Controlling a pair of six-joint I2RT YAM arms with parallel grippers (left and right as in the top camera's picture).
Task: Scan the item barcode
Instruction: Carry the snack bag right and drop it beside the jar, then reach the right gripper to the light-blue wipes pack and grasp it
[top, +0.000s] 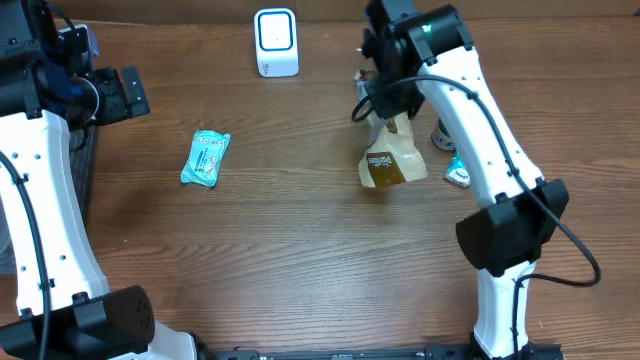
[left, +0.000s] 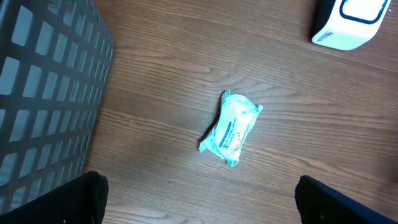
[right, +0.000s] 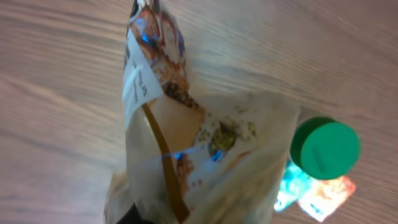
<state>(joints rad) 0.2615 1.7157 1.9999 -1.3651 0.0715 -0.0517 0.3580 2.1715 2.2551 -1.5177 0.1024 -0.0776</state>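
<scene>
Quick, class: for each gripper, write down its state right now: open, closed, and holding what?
Left gripper: open, holding nothing.
Right gripper: closed on the top of the brown snack bag.

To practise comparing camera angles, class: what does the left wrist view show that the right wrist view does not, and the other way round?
Only the left wrist view: a teal packet lying flat, a corner of the white scanner and the wall of a grey basket. Only the right wrist view: a snack bag close up, a green lid and a small shiny packet beside it. Both: the wooden table.
</scene>
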